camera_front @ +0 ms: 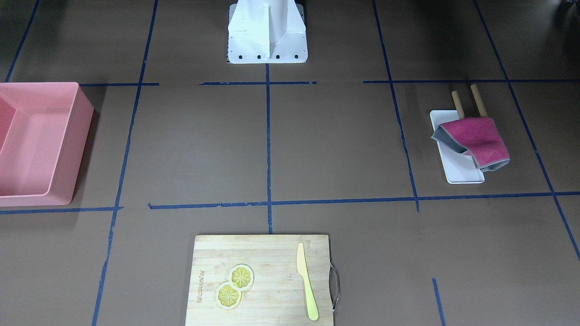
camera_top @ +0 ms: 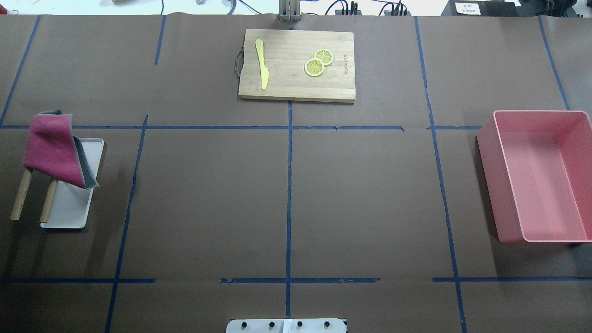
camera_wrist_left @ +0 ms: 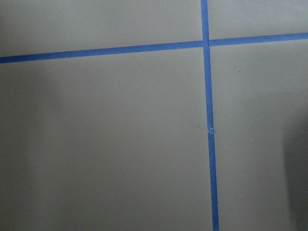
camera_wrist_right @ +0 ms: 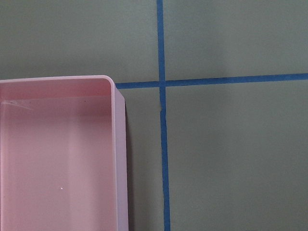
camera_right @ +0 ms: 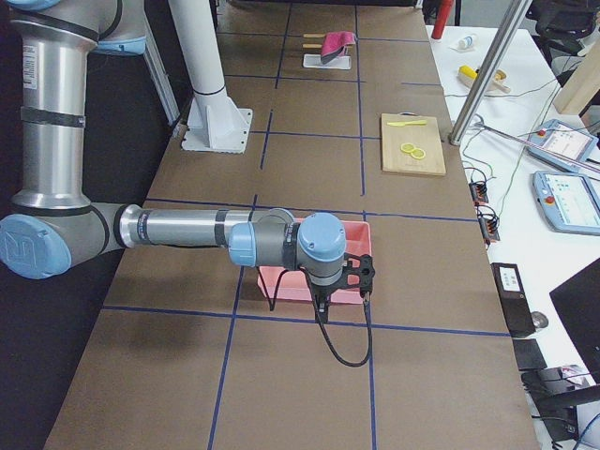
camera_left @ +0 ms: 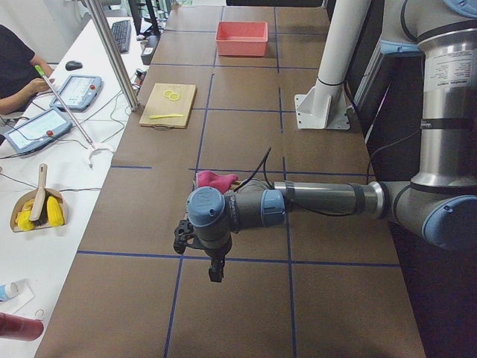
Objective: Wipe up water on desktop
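Observation:
The desktop (camera_front: 335, 145) is dark-brown with blue tape lines; it also shows in the overhead view (camera_top: 208, 194) and both wrist views (camera_wrist_left: 120, 144) (camera_wrist_right: 231, 154). I make out no water on it. A red cloth with grey backing (camera_front: 476, 140) (camera_top: 53, 152) hangs over two wooden rods above a small white tray (camera_top: 69, 212). My left gripper (camera_left: 215, 272) hovers above bare desktop near the cloth (camera_left: 216, 179). My right gripper (camera_right: 323, 298) hovers by the corner of the pink bin (camera_right: 281, 281). Both grippers show only in the side views, so I cannot tell whether they are open or shut.
The pink bin (camera_front: 68, 149) (camera_top: 490, 185) (camera_wrist_right: 118, 159) stands at my right end. A bamboo cutting board (camera_top: 286, 78) with a yellow knife (camera_top: 262, 64) and two lemon slices (camera_top: 318, 62) lies at the far middle edge. The white robot base (camera_front: 267, 31) stands at the near middle.

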Robot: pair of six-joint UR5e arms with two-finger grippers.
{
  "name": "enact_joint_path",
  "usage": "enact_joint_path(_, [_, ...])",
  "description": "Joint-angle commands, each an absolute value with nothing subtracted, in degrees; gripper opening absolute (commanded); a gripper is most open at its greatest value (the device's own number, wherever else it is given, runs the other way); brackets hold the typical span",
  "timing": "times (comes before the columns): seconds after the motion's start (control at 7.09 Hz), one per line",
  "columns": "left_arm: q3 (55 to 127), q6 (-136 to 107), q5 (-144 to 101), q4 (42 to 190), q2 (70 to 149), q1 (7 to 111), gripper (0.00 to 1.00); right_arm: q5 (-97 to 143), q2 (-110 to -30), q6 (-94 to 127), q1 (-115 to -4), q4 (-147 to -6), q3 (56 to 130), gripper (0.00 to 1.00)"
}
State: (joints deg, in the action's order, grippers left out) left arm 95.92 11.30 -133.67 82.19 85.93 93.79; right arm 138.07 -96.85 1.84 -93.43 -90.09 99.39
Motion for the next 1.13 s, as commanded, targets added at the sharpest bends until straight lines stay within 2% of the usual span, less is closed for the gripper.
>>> enact_joint_path(0.0, [100.87, 4.53, -134.12, 83.93, 86.13, 93.43, 1.00, 138.08, -96.68, 1.76, -93.43, -90.09, 99.40, 1.00])
enact_joint_path(0.42, [102.48, -14.77, -140.18, 97.94, 87.01, 87.57, 1.00, 138.61, -95.19, 1.85, -93.43, -90.09, 100.99, 1.00])
enact_joint_path(0.71, [102.22, -32.86, -140.10, 111.38, 87.01, 78.18, 1.00, 138.43, -95.10, 1.85, -93.43, -90.00, 99.06, 1.00])
enact_joint_path(0.99, [101.17, -40.42, -140.01, 116.97, 88.93, 74.71, 1.00, 138.60, -95.01, 2.02, -93.34, -90.09, 98.88, 1.00])
